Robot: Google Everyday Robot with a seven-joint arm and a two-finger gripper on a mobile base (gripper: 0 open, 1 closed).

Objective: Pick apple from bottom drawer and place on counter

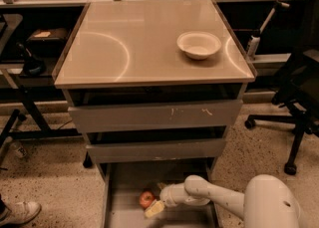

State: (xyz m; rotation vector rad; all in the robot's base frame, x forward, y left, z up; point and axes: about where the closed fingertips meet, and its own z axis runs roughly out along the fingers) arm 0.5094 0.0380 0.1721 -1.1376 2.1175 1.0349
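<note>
The apple [146, 198], small and red with yellowish patches, lies on the grey floor of the open bottom drawer [119, 207]. My gripper [154, 207] reaches into the drawer from the right on a white arm and sits just right of and below the apple, close to it or touching it. The glossy beige counter [134, 43] tops the cabinet above, far from the gripper.
A white bowl [199, 44] stands on the counter's right side. Two grey drawers [154, 117] sit above the bottom one, both slightly pulled out. A black office chair [299, 97] stands at the right. A shoe [17, 213] shows at the bottom left.
</note>
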